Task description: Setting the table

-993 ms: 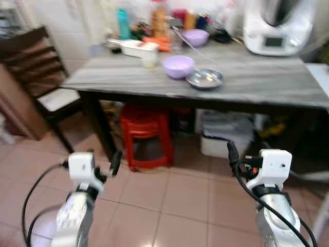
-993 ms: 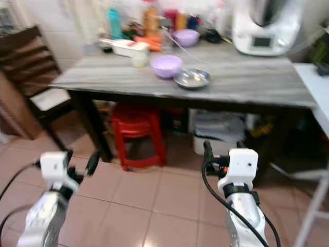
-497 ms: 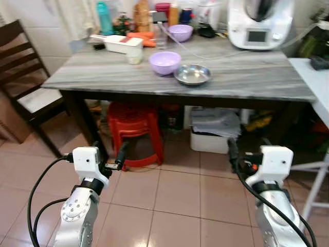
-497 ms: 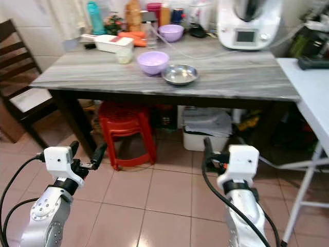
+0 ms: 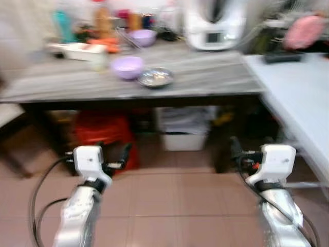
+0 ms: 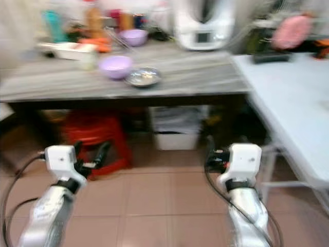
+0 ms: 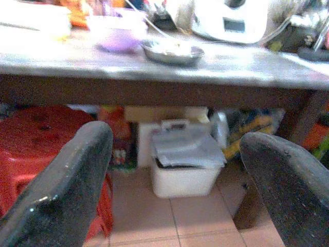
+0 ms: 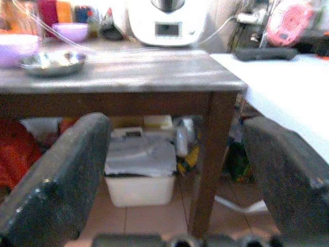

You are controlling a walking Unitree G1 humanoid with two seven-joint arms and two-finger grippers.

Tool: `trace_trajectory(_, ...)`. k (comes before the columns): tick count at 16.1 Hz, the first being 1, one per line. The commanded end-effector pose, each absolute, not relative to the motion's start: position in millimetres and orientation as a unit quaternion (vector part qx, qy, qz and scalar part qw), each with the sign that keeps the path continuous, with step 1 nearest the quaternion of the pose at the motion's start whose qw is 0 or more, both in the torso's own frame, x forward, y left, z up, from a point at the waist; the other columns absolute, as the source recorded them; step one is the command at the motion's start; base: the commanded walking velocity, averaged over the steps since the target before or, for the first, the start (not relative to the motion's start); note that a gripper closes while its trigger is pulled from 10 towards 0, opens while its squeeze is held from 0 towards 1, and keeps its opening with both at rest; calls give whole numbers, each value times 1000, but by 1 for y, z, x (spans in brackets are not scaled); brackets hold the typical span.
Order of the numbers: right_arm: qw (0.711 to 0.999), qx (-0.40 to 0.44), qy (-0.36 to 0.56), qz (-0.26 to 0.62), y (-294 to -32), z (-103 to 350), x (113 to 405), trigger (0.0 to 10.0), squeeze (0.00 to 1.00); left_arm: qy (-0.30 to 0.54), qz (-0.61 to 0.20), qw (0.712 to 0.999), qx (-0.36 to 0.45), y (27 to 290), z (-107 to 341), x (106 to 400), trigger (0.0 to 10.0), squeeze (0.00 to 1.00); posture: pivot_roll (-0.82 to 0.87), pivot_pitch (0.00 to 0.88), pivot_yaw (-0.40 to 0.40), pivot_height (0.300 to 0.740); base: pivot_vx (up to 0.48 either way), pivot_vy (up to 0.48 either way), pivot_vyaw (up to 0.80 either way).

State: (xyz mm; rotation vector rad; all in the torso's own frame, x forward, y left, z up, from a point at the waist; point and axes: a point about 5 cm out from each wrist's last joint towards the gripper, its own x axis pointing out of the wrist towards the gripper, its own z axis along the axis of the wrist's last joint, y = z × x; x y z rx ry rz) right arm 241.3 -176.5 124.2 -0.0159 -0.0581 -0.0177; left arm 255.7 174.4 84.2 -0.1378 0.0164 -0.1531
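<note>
Steel dish [image 5: 155,77]: on the grey table [image 5: 216,77], near its front edge, middle of the top.
Lilac bowl [image 5: 126,67]: just beside the dish, on the robot's left of it.
Second lilac bowl [image 5: 142,37]: further back, among blurred bottles.
White appliance [image 5: 212,25]: at the back of the table, toward the robot's right.
Under table: red stool [image 5: 100,135]; white lidded box [image 7: 180,164] beside it.
Side surface [image 5: 298,98]: pale, at the robot's right.
Left tool [image 7: 177,175]: a little above table height, fingers spread wide, nothing held, well short of the table.
Right tool [image 8: 177,175]: same height, fingers wide apart, nothing held.
Head views: blurred.
</note>
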Motion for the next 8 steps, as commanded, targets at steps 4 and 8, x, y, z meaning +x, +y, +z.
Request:
trace_trajectory(4,999,-9,-34,-7,-176,128,243,10000,0,1,-80,994,-71,175,89,257,10000,0,-100,0,67,740,0,-323,-105)
trace_trajectory(8,999,-9,-36,-1,-174,128,244,10000,0,1,-81,994,-69,175,90,259,10000,0,-100,0,70,740,0,-319,0)
